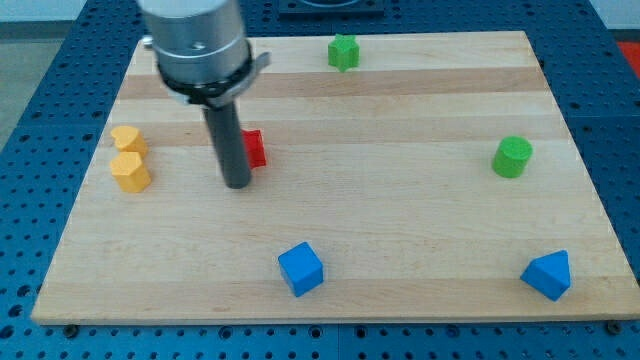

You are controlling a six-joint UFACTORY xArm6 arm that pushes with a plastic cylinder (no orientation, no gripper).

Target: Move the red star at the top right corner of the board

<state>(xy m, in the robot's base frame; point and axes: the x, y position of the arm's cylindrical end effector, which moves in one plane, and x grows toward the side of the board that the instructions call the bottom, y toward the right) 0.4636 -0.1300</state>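
A red block (pixel 255 148) lies left of the board's middle, mostly hidden behind the rod, so I cannot make out its shape. My tip (pixel 236 185) rests on the board just to the left of and slightly below the red block, touching or nearly touching it. The board's top right corner (pixel 520 45) is far off to the right.
Two yellow blocks (pixel 129 139) (pixel 131 172) sit at the view's left. A green star (pixel 343 52) is at the top centre, a green cylinder (pixel 512 157) at the right. A blue cube (pixel 300 268) and a blue block (pixel 548 274) lie along the bottom.
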